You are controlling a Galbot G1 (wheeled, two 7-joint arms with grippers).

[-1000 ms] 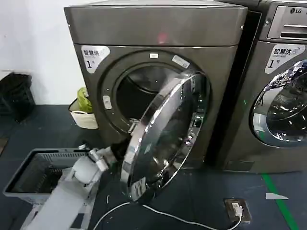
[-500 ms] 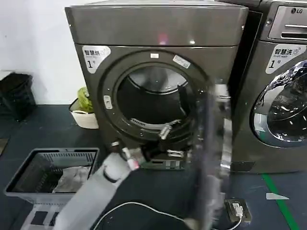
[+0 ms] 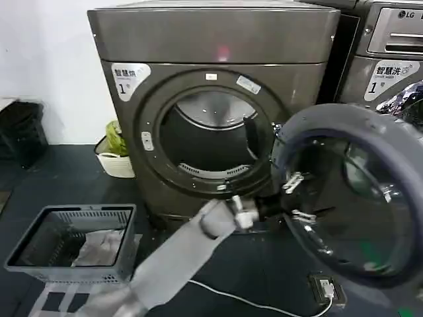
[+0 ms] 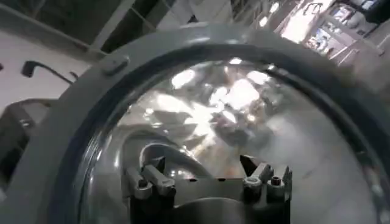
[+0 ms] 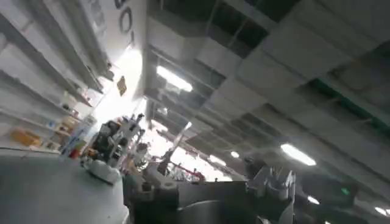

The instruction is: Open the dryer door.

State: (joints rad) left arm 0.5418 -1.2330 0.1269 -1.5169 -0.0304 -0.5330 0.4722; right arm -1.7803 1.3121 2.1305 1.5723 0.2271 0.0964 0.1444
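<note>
Dark flooring fronted the dryer. Its dryer door (image 3: 350,198) stood swung right, grey inner face showing, hinge edge far. Left tool (image 3: 264,206) met its left rim; finger spread: cannot tell.

Your left arm reaches up and forward from the lower left of the head view, grey forearm stretched out diagonally, wrist leading to the left end effector (image 3: 264,206). Your left wrist camera shows its two fingers (image 4: 149,181) spread apart. Your right end effector (image 5: 210,189) points up toward the ceiling, fingers apart.
</note>
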